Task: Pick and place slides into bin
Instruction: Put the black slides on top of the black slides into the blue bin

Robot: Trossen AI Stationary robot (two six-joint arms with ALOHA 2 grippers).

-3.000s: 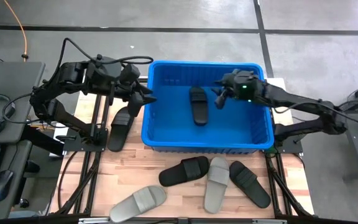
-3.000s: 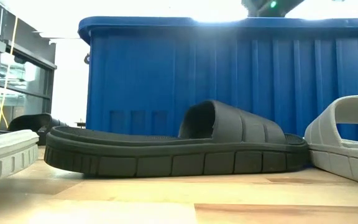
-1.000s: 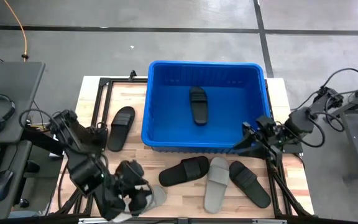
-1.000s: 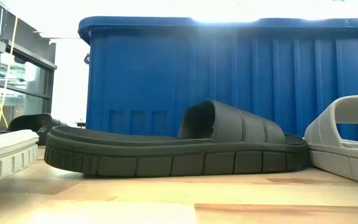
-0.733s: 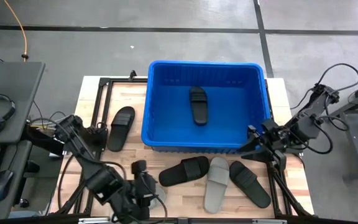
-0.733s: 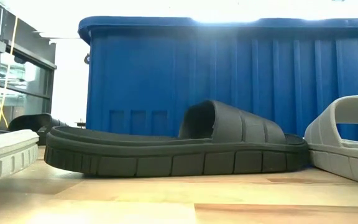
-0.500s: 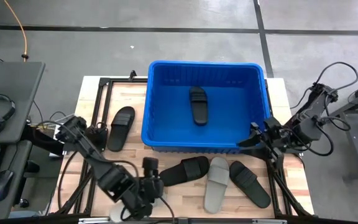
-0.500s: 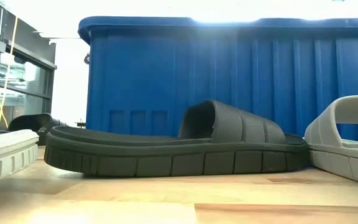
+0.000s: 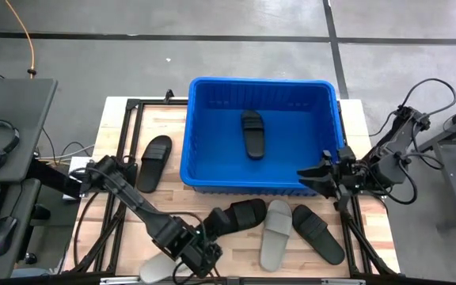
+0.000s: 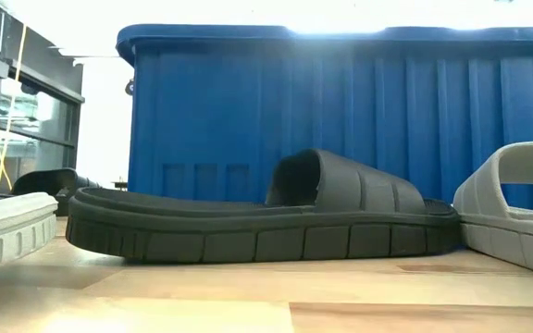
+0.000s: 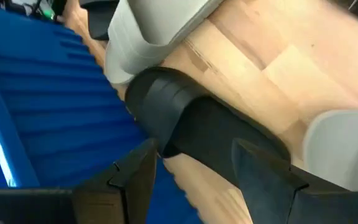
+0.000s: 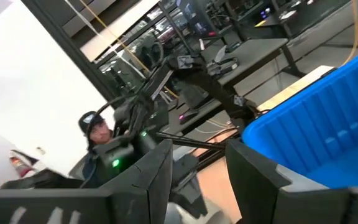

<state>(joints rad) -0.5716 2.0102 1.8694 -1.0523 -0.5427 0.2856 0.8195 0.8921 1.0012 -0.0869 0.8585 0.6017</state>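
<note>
The blue bin (image 9: 263,134) stands at the far middle of the table (image 9: 355,115), with one black slide (image 9: 252,133) lying inside it on the floor of the tub. Another black slide (image 9: 154,162) lies on the table just beside the bin's left wall. Along the near edge lie a black slide (image 9: 240,217), a grey slide (image 9: 275,233) and a further black slide (image 9: 317,233), side by side, and a grey slide (image 9: 155,269) sits at the near edge, partly under the left arm.

The left gripper (image 9: 202,252) is well above the near part of the table, between that grey slide and the middle black one; its fingers (image 11: 263,171) stand apart with nothing between them (the black slide lies just ahead).

The right gripper (image 9: 311,176) hovers at the bin's near right corner, jaws parted and empty.
</note>
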